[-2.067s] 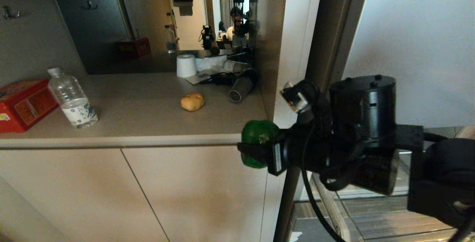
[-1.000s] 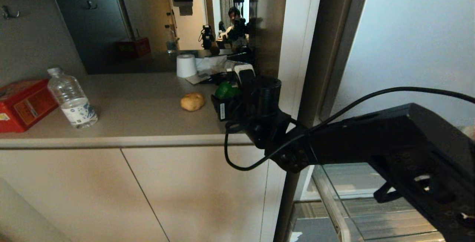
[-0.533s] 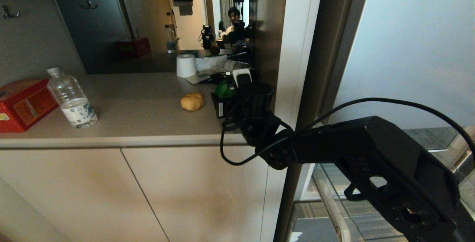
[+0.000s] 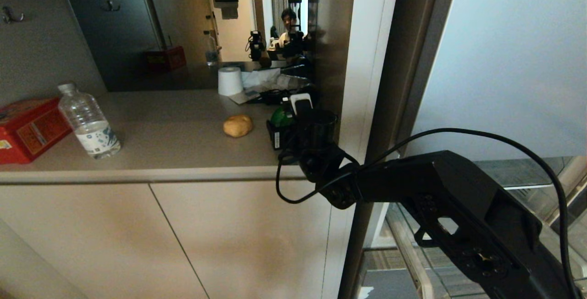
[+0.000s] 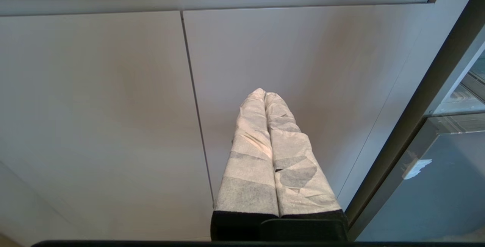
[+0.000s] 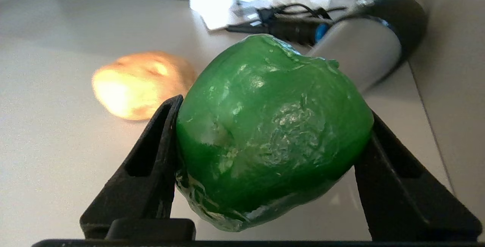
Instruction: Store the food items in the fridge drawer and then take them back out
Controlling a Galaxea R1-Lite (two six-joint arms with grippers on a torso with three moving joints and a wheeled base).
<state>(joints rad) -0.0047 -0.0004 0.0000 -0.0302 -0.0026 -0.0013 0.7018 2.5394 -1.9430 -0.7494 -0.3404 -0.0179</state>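
Observation:
My right gripper (image 4: 286,120) is shut on the glossy green bell pepper (image 4: 280,116), holding it low over the beige counter (image 4: 174,143) near its right end. In the right wrist view the black fingers (image 6: 159,141) press both sides of the pepper (image 6: 273,133), which hangs just above the surface. The golden-brown lump (image 4: 238,125) lies on the counter just to the pepper's left (image 6: 140,84). My left gripper (image 5: 265,92) is shut and empty, parked before the cabinet doors. The fridge drawer (image 5: 435,190) shows its silver-blue front with a white tape scrap.
A water bottle (image 4: 89,122) and a red tin box (image 4: 27,127) stand at the counter's left. A paper roll (image 4: 229,80), cables and a silver hair dryer (image 6: 363,50) crowd the back right. The niche's side wall (image 4: 330,60) is close to the pepper's right.
My right arm carried the pepper from in front of the counter's edge up and onto the area beside the golden-brown lump, then sank a little. The left arm stayed still.

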